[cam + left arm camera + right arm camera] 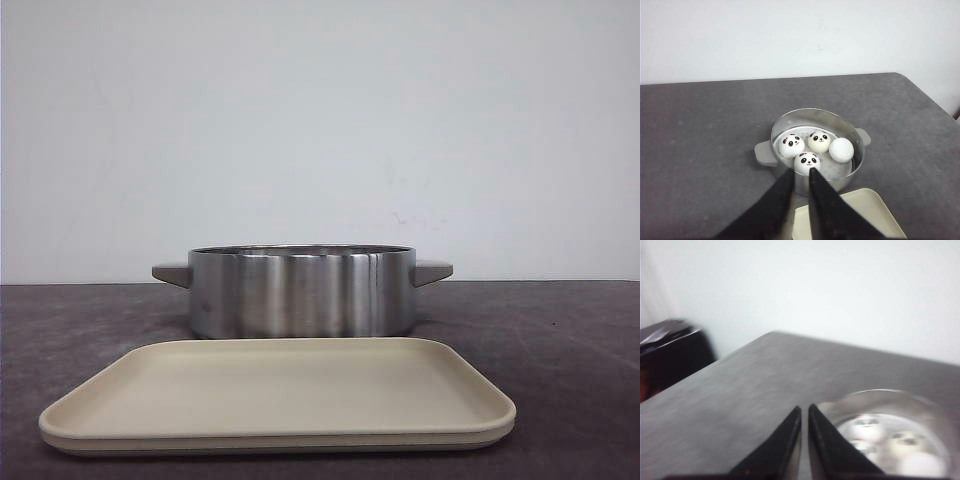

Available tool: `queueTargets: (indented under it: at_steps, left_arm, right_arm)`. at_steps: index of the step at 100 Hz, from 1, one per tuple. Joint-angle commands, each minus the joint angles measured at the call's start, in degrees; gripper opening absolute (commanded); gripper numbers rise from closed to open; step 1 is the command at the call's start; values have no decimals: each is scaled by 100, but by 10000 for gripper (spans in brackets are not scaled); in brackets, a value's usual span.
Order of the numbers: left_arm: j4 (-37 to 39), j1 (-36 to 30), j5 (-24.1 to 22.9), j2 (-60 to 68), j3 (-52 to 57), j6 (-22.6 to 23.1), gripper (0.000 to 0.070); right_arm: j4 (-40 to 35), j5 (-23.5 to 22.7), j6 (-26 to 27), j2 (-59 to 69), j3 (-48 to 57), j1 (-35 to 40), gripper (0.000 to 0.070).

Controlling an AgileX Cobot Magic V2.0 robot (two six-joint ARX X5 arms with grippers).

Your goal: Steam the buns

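Note:
Four white buns lie inside a steel pot (812,111) with grey handles. Three show panda faces (791,145) (819,141) (806,161); the fourth (841,149) shows only plain white. My left gripper (801,171) hangs high up, well short of the pot, fingers a narrow gap apart and empty. My right gripper (805,407) is shut and empty, high up, well short of the pot (880,392); its view is blurred, with the buns (867,427) dim inside. In the front view the pot (300,295) hides the buns and neither gripper shows.
A beige tray (280,395) with nothing on it lies in front of the pot; its corner shows in the left wrist view (865,210). A dark object (670,355) sits beyond the table's edge. The grey table (700,140) ends at a white wall.

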Motion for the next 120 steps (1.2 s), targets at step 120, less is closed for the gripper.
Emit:
queueTargets:
  at_steps: [120]
  left_arm:
    - [42, -48, -13, 28, 66, 17, 0]
  right_arm:
    - [-835, -1878, -1161, -4924, -4535, -5302, 16]
